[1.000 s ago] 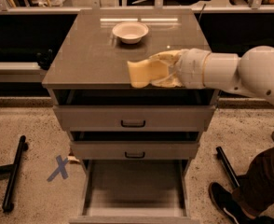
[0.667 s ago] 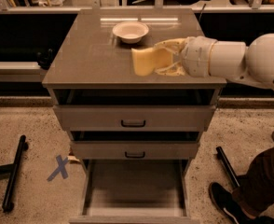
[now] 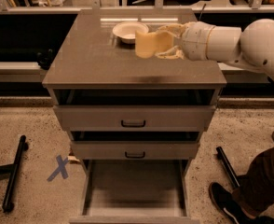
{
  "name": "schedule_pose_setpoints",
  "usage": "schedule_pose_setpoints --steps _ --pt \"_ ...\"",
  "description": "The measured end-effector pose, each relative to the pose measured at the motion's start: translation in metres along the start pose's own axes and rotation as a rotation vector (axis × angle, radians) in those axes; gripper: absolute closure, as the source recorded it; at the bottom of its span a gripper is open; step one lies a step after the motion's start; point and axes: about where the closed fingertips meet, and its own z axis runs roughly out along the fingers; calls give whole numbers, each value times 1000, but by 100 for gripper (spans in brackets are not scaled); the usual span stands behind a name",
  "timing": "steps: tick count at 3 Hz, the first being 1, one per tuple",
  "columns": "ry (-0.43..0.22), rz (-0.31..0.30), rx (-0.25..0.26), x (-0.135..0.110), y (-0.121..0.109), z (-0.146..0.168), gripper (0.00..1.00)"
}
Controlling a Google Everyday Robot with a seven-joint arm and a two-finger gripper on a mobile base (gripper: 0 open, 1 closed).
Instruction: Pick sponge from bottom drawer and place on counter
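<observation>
My gripper [image 3: 167,43] reaches in from the right and is shut on the yellow-tan sponge [image 3: 147,44]. It holds the sponge above the grey-brown counter [image 3: 95,64], just in front and to the right of the cream bowl. The bottom drawer [image 3: 134,190] stands pulled out below, and its grey floor shows nothing in it.
A cream round bowl [image 3: 127,31] sits at the back middle of the counter. Two upper drawers with dark handles [image 3: 133,123] are slightly ajar. A person's leg and shoe [image 3: 249,190] are at the lower right. A black bar [image 3: 13,171] and a blue tape X [image 3: 58,168] lie on the floor at left.
My gripper has carried the sponge up and back from the counter's front edge toward the bowl.
</observation>
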Motion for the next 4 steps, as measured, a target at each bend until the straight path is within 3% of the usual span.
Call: schedule_pose_setpoints --steps 1,2,4 --pt "1 65 12 19 -7 14 100" --pt "-14 119 5 31 -11 30 83" --pt "-51 200 -34 40 -13 57 20"
